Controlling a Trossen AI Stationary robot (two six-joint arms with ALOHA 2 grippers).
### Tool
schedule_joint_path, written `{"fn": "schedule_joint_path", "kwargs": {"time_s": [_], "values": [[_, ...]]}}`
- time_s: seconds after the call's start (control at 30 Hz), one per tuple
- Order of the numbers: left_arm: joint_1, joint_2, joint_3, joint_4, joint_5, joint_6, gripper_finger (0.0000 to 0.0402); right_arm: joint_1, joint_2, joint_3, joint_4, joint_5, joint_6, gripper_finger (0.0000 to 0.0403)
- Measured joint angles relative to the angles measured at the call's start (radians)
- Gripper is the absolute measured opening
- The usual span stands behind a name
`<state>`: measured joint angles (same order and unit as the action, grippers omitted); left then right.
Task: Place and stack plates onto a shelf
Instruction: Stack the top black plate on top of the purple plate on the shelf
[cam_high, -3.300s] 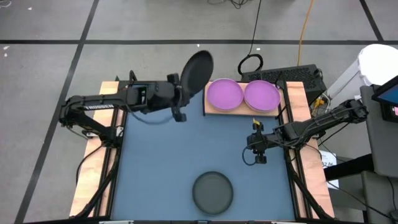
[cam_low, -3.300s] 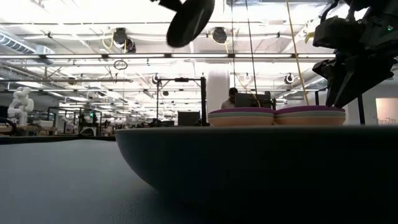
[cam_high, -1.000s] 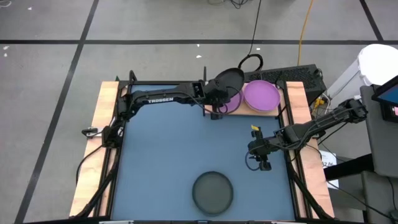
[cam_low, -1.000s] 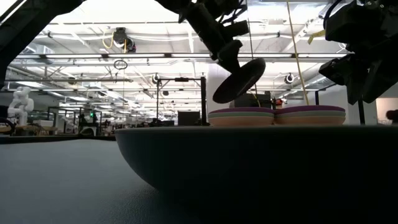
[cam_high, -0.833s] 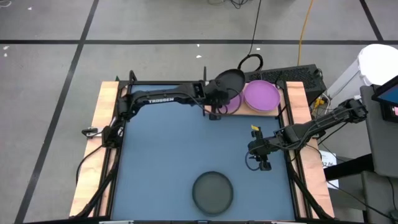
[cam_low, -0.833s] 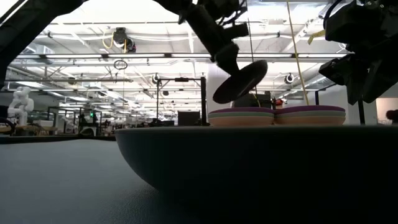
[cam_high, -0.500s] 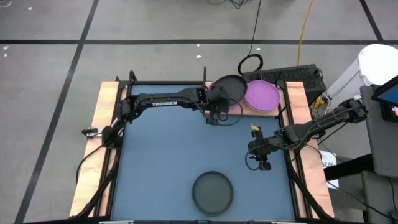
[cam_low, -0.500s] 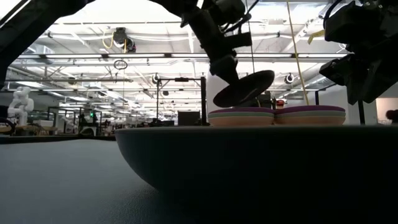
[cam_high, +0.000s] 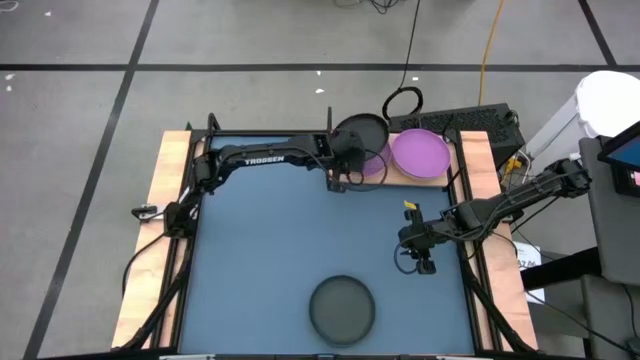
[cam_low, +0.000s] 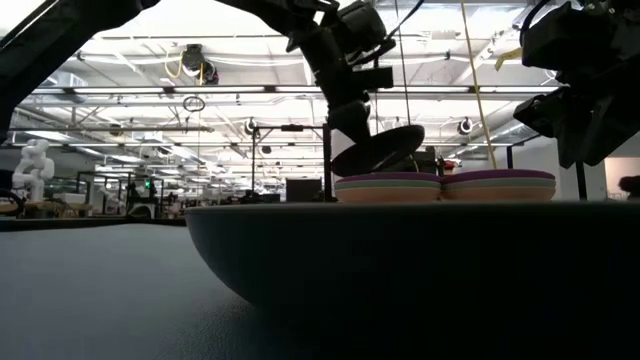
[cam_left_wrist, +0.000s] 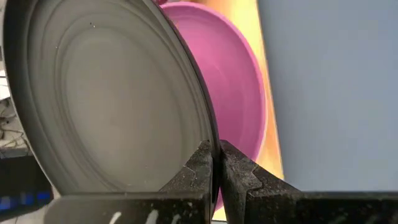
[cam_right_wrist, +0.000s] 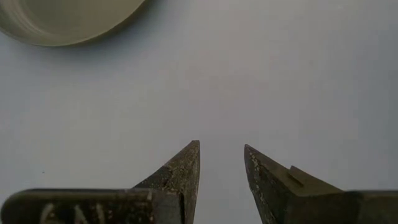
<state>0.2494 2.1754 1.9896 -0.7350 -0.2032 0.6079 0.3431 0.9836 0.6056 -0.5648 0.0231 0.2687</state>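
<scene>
I had the left gripper (cam_left_wrist: 216, 163) clenched on the rim of a black plate (cam_high: 362, 133), holding it tilted directly above the near purple stack (cam_low: 388, 186) on the shelf (cam_high: 432, 181). The plate's low edge sat just over the stack top; I could not tell whether it touched. The plate covered most of that stack from above. The right gripper (cam_right_wrist: 221, 163) hung released, nearer the second black plate (cam_high: 342, 307), which lay well apart on the mat (cam_high: 260, 270). From table height that plate blocked the shelf board
</scene>
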Motion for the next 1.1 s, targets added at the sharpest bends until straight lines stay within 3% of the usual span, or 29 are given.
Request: {"fn": "schedule_joint_path", "kwargs": {"time_s": [0.27,0.93,1.1], "values": [[-0.005,0.007,0.0,-0.001,0.058,0.063,0.002,0.0,0.0,0.0,0.0,0.001,-0.003,0.0111],[-0.007,0.035,0.0,-0.009,0.04,0.087,0.0042,-0.001,0.0,0.0,0.0,0.001,-0.004,0.0111],[-0.007,0.035,0.0,-0.007,0.038,0.071,0.0068,-0.001,0.0,0.0,0.0,0.001,-0.004,0.0111]]}}
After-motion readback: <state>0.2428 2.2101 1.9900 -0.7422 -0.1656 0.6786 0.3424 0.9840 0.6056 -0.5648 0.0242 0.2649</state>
